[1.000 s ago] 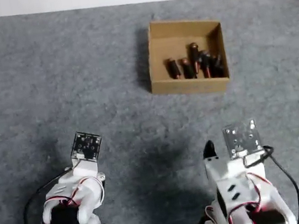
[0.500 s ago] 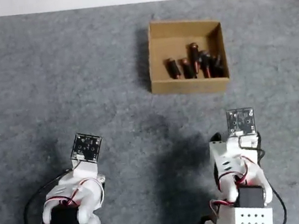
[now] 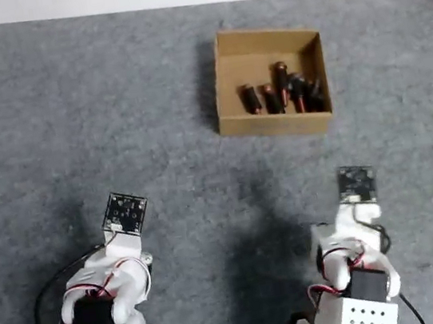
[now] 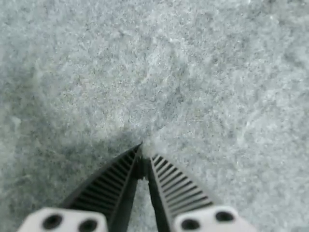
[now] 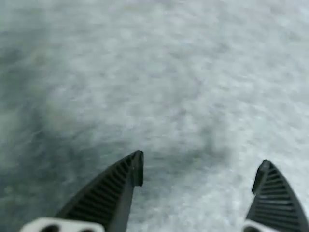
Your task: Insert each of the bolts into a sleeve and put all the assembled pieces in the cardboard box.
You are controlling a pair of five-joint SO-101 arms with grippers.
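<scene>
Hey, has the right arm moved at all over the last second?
Yes. Against the unmoved cardboard box, the right arm has folded up into a tucked pose like the left arm, its wrist shifting slightly rightward in the high view.

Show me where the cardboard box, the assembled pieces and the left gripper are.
cardboard box (image 3: pixel 274 125), high view, on its near outer wall.
assembled pieces (image 3: pixel 283 92), high view, middle of the cluster inside the box.
left gripper (image 4: pixel 143 151), left wrist view, between its closed fingertips.
</scene>
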